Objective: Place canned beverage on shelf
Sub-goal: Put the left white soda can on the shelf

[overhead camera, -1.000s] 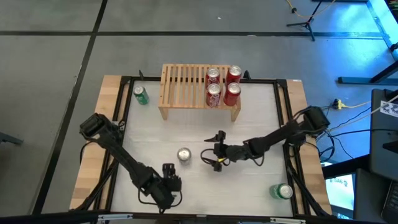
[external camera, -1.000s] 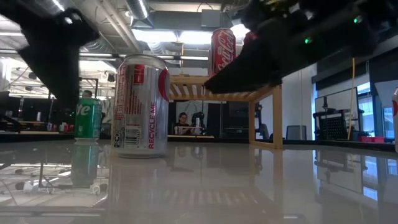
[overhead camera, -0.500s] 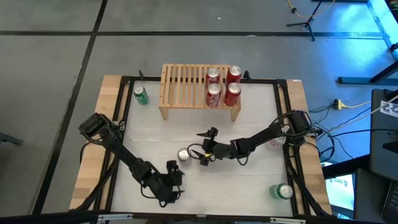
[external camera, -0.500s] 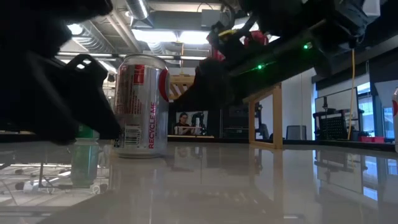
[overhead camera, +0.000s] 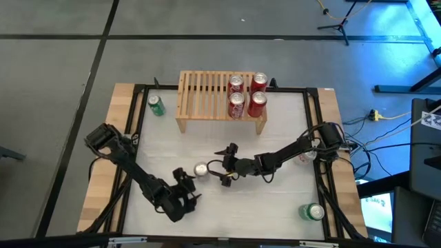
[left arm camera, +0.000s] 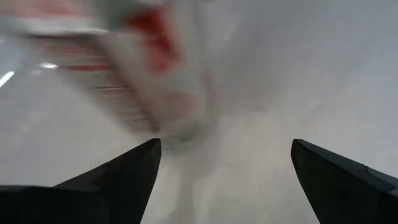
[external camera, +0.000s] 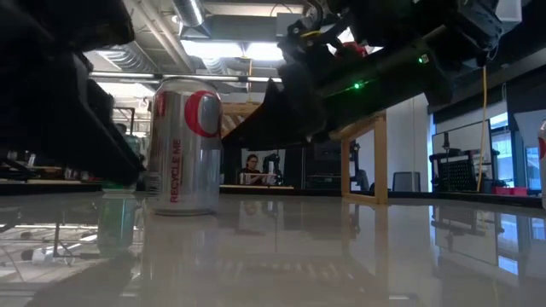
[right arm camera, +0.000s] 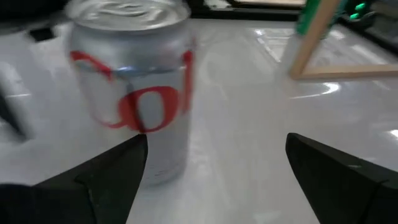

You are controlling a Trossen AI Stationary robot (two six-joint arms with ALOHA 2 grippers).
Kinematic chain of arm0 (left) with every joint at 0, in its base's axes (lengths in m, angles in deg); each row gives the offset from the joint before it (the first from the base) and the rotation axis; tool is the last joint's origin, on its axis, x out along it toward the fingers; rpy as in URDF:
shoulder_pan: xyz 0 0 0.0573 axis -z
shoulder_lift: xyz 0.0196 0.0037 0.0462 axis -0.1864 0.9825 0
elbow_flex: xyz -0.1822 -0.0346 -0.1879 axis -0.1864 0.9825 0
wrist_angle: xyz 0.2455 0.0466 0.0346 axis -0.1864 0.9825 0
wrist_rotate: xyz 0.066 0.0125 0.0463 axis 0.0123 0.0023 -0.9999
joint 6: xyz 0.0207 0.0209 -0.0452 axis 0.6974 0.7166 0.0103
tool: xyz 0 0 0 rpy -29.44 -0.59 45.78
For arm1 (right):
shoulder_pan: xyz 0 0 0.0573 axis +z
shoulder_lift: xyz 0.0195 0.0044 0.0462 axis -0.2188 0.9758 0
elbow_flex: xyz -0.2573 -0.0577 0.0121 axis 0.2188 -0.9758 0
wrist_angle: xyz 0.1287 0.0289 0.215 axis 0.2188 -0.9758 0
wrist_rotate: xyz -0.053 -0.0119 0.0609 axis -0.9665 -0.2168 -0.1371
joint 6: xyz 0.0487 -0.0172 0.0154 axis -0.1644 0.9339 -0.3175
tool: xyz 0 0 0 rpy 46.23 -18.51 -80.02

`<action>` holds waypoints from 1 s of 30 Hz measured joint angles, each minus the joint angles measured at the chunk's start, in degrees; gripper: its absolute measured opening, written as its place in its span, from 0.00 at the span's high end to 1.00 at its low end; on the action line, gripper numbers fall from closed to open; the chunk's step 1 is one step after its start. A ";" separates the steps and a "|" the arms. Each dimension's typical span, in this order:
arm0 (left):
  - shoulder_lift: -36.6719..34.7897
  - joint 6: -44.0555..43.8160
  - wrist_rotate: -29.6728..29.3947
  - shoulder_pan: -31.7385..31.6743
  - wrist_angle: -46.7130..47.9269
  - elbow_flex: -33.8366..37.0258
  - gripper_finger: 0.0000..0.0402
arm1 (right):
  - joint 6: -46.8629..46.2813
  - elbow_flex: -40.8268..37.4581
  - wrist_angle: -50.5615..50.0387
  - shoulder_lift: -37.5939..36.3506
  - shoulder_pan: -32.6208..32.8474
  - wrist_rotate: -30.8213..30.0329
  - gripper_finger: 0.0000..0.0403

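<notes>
1. Since a second ago, I see my right gripper (overhead camera: 222, 170), jaws wide, has closed in beside the silver can (overhead camera: 200, 169).
2. That can stands upright, well short of the shelf (overhead camera: 204, 94), ungrasped.
3. My left gripper (overhead camera: 180, 184), jaws also wide, has drifted near the can too.

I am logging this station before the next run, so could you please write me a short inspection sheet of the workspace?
Surface: white table, wood side strips, glossy.
Job's things: wooden shelf at the far edge with four red cans at its right end; silver can upright mid-table.
Clutter: green can far left beside the shelf; second green can near right.
Grippers: right tool open beside the silver can, not gripping; left tool open, near-left of it.
Cables: bundle on the floor right of the table.
Surroundings: grey floor; a person shows far behind in the low view.
</notes>
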State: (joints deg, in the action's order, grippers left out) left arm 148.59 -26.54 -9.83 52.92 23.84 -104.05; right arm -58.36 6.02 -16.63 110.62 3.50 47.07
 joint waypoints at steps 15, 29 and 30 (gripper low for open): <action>-4.78 -17.47 -7.36 3.50 13.17 0.00 0.13 | -1.36 -0.02 -3.48 0.00 -0.04 7.42 0.05; -4.56 3.31 -2.02 3.60 -7.68 0.00 0.13 | -1.34 -0.02 -0.39 0.00 -1.13 -7.35 0.05; -4.56 4.56 -1.48 3.39 -8.71 0.00 0.13 | -1.44 -0.02 -0.31 0.00 -1.33 -7.01 0.05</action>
State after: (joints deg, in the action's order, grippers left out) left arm 144.03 -21.98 -11.31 56.30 15.13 -104.05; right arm -59.79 6.00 -16.94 110.62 2.17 40.05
